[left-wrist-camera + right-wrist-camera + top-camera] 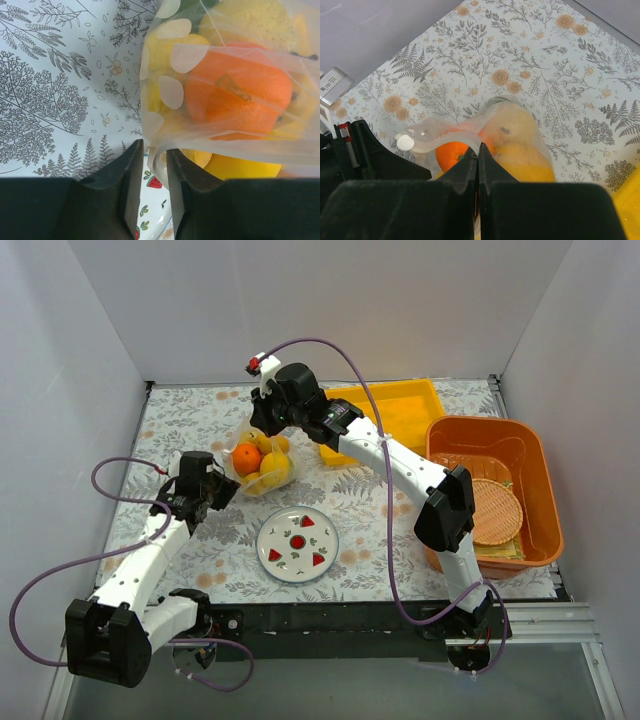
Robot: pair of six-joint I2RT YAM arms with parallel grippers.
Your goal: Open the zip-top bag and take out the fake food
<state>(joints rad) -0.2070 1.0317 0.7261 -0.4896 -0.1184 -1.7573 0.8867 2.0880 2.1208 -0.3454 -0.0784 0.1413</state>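
The zip-top bag [262,443] is a clear pouch at mid-table. It holds a round orange fruit [246,457] and yellow lemons [276,472]. My right gripper [262,425] is over the bag's far edge. In the right wrist view it [478,150] is shut on the bag's zip strip [427,142], with the orange [451,155] and a lemon [520,165] below. My left gripper [225,490] is at the bag's left edge. In the left wrist view its jaws [154,147] stand a little apart, with the bag's film edge [150,135] between the tips. The orange [240,95] shows through the film, which has pale oval dots printed on it.
A white plate [265,532] with red fruit motifs lies just in front of the bag and shows under the left fingers [155,200]. A yellow tray [405,410] sits at the back right. An orange basket [540,490] with a woven mat [495,510] stands at the right edge.
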